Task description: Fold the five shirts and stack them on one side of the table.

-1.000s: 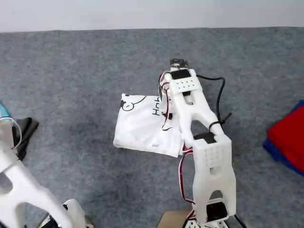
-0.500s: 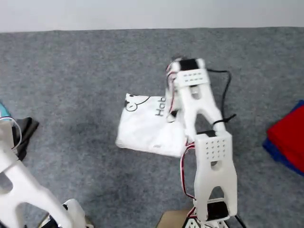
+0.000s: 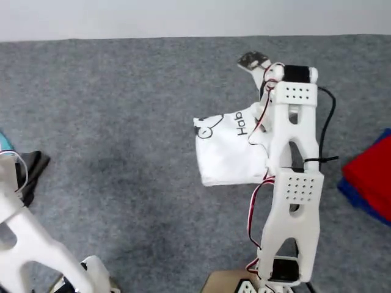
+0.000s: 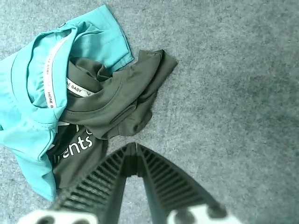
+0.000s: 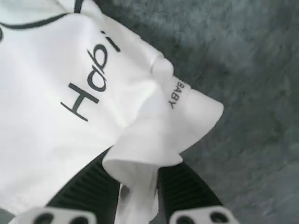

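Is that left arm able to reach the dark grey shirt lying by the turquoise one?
Probably yes. The left hand hangs closed just over the dark grey shirt, with nothing between them. The shirt is bunched up against the teal shirt, so that one might drag along.

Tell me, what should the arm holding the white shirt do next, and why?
Probably drag it over to the red pile: the right hand grips the folded white shirt, which lies apart from that pile.
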Tool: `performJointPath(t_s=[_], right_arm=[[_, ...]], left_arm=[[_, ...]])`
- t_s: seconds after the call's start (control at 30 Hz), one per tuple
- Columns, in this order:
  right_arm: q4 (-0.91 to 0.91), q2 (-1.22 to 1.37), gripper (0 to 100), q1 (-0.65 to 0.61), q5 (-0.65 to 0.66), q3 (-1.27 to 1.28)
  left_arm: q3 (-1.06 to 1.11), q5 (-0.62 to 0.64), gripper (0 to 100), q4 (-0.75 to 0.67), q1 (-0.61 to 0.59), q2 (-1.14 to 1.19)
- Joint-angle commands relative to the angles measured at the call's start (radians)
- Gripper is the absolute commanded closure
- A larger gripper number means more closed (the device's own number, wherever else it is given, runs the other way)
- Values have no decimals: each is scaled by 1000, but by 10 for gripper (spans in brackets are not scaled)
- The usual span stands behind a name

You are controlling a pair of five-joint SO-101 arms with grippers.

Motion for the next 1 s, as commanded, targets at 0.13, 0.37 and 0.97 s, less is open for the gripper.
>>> performJointPath(t_s=[0.13,0.37,0.97], right_arm=[[-278,-7,989,5,396,-43],[-443,50,987,-33,462,-44],[-288,85,818,-18,-207,-431]], left_arm=[[-10,0,994,8,-2,-29],[-10,0,994,12,-3,-46],[-8,-5,994,11,0,-94]])
